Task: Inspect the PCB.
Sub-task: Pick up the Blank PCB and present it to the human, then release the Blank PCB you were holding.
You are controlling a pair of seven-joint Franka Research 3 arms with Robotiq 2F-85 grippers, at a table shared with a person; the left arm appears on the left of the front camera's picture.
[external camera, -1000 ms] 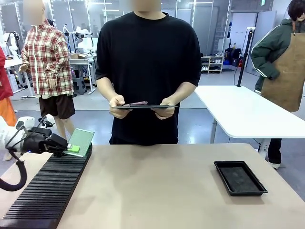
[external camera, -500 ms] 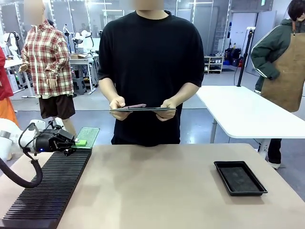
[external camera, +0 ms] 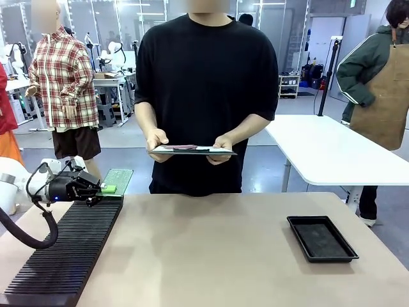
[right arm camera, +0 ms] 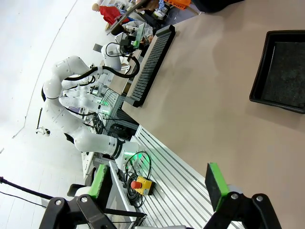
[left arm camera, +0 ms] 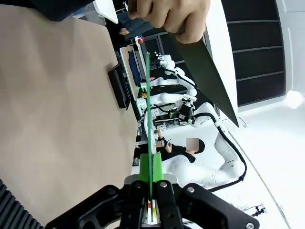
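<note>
Our left gripper (external camera: 105, 189) is clamped on the PCB (external camera: 119, 180) at the desk's (external camera: 211, 256) far left corner, over the slotted rack (external camera: 64, 256). The PCB's long axis runs out from the jaws toward the person (external camera: 204, 83). Our right gripper (right arm camera: 157, 182) stands spread and empty.

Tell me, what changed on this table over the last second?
The left fingers, gripping the PCB throughout, carried it slightly toward the person and turned it from tilted up to lying flatter. The person's tablet sank a little. The black tray and the slotted rack stayed put.
</note>
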